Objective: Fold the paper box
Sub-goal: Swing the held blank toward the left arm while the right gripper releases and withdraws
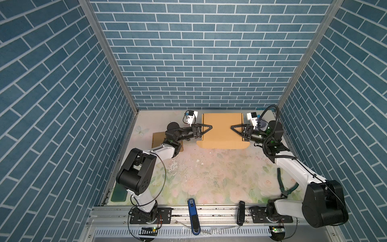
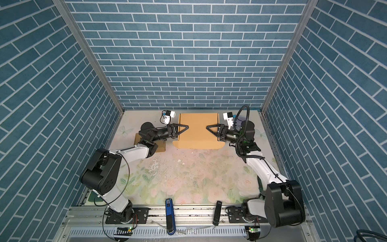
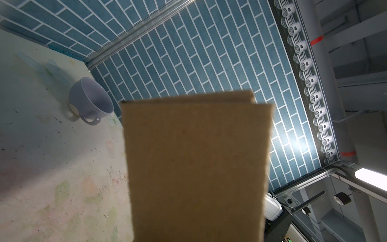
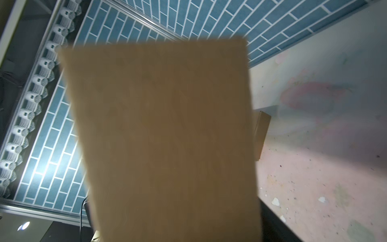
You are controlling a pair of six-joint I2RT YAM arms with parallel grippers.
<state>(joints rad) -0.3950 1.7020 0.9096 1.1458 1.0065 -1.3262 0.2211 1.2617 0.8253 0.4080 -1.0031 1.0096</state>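
1. We see the partly folded cardboard box (image 1: 221,136) directly between the two grippers.
2. The left gripper (image 1: 210,127) reaches over the box edge nearest it; we cannot tell how wide it stands.
3. The right gripper (image 1: 232,127) faces it over the opposite edge; we cannot tell its opening either.
4. In both wrist views, cardboard hides the fingers.

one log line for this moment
paper box: back centre | left gripper: at its left edge | right gripper: at its right edge | jaws: unclear

Bright overhead; wrist views blurry, perhaps backlit
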